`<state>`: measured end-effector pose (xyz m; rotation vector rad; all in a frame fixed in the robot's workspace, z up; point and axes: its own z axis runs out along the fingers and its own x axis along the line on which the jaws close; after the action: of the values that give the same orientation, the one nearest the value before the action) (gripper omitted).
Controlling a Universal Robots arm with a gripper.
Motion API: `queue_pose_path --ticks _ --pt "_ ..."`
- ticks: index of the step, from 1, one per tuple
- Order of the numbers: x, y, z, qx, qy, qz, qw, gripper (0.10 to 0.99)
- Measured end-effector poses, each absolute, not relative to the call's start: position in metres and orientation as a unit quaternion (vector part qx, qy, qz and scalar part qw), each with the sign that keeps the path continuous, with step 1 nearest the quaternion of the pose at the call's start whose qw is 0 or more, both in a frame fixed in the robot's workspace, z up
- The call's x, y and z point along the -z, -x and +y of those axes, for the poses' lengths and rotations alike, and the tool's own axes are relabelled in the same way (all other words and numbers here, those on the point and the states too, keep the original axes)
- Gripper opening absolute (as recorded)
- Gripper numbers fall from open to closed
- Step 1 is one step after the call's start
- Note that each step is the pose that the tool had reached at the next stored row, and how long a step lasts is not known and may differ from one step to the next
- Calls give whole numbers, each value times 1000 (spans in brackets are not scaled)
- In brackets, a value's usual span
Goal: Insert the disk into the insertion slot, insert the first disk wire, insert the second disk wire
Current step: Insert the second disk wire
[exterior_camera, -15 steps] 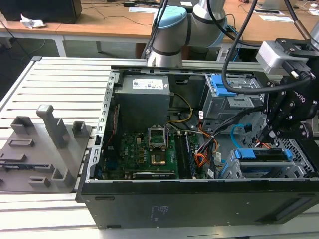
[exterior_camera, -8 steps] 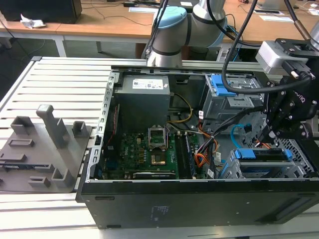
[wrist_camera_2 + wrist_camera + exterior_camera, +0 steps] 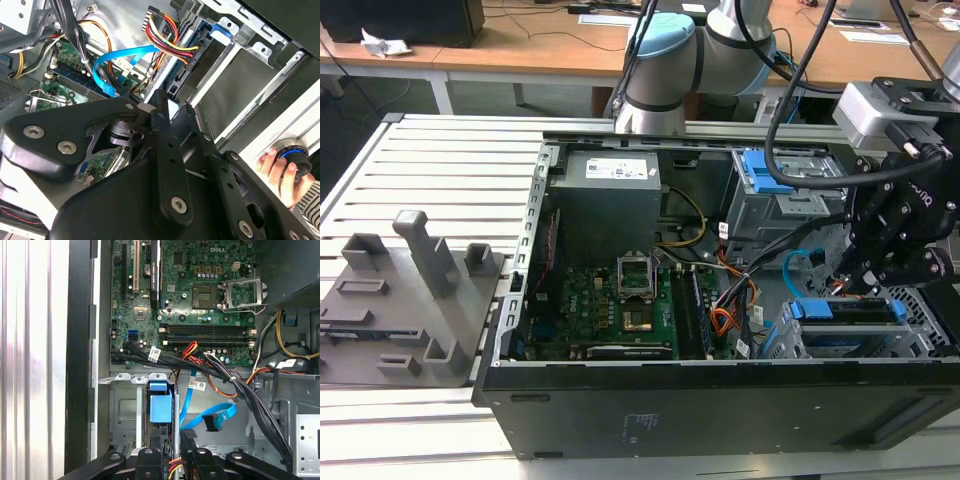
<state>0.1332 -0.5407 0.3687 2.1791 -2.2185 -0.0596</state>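
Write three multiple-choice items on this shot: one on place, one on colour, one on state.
1. Where does the black robot gripper hang?
A. At the exterior view's left
B. At the exterior view's right, above the silver perforated sheet-metal cage
C. At that view's centre

2. What colour is the flat data cable beside the cage?
A. Red
B. Light blue
C. White

3. Where is the silver hard disk in its bright blue plastic carrier?
A. Lying outside the cage
B. Held above the cage
C. Seated in the cage's bay

Answers: 1 B, the gripper is over the cage; 2 B, both wrist views show a blue ribbon; 3 C, the carrier's blue ends sit between the cage walls.
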Motion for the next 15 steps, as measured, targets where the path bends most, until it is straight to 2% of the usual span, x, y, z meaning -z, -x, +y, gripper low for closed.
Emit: queue_pose_path --ticks 6,15 --pt "-369 -133 -522 19 -701 -713 16 302" --pt "-369 -133 -522 17 -777 -628 18 302"
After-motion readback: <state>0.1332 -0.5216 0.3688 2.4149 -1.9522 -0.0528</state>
